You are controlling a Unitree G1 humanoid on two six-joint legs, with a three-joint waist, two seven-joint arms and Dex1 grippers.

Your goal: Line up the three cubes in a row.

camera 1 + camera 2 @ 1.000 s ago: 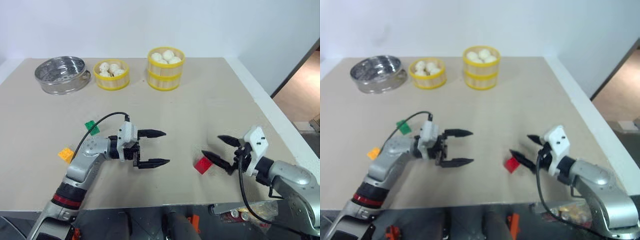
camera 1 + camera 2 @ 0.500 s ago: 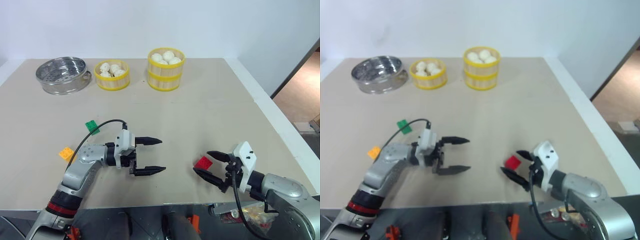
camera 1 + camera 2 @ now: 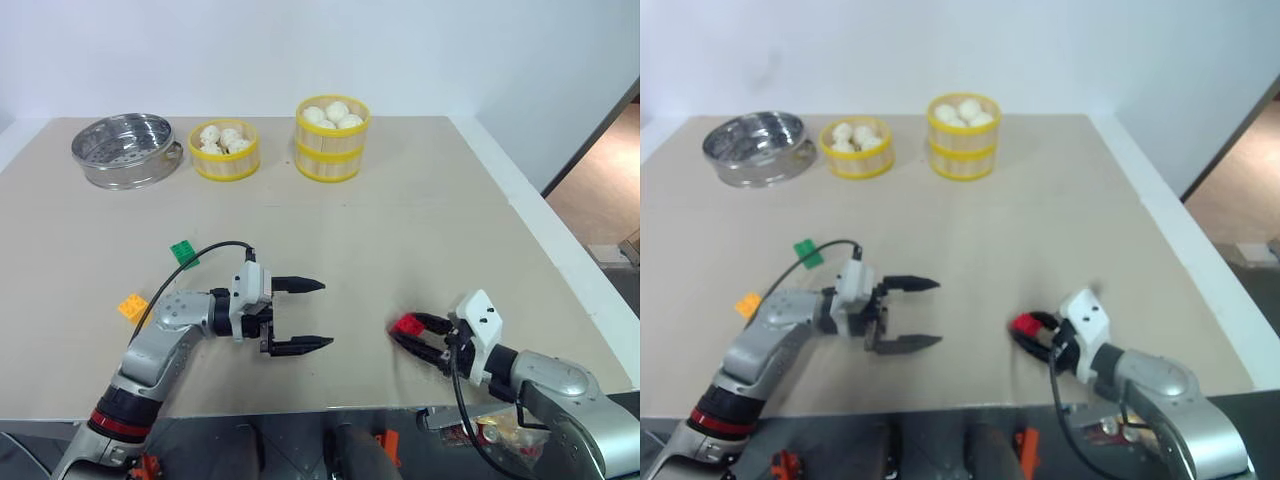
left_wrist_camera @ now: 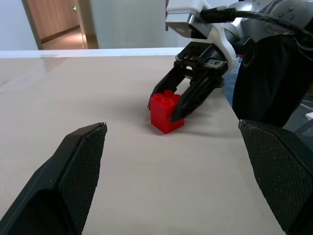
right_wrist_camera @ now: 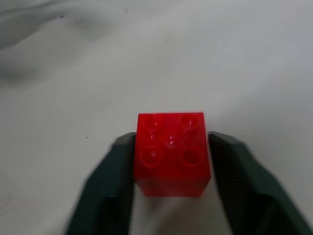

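The red cube (image 3: 405, 322) sits on the tan table (image 3: 400, 230) near its front right. My right gripper (image 3: 408, 332) is shut on it, with a black finger (image 5: 120, 161) pressed on each side of the studded block. The green cube (image 3: 183, 252) lies at the left of the table. The yellow-orange cube (image 3: 131, 306) lies a little nearer and further left. My left gripper (image 3: 324, 314) hovers open and empty between them and the red cube, pointing towards the red cube (image 4: 166, 112).
Along the back of the table stand a steel steamer pan (image 3: 125, 150), a low yellow-rimmed basket of white buns (image 3: 224, 150) and a taller stacked basket of buns (image 3: 332, 140). The table's front edge runs close below both grippers.
My right gripper has sunk to the table and shut on the red cube, which earlier lay just ahead of its open fingers. The left gripper has stayed open and nearly still.
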